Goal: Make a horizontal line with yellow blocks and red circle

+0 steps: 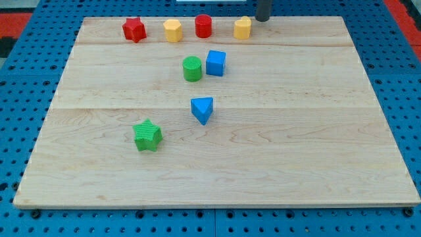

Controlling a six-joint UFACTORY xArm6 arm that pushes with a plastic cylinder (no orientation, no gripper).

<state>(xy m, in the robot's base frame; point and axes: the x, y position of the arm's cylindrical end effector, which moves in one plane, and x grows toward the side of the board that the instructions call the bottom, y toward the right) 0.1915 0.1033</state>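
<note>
Nearest, green star, then blue triangular block, green cylinder beside blue cube, and farthest a row of 4 (red star, yellow hexagon, red circle, yellow block), my tip bare, holding nothing, just right of it.

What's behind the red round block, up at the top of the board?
Behind the red cylinder block only a bare strip of the wooden board shows, then its top edge. Nothing is covered. My tip sits off to the view's right, beyond the yellow block.
</note>
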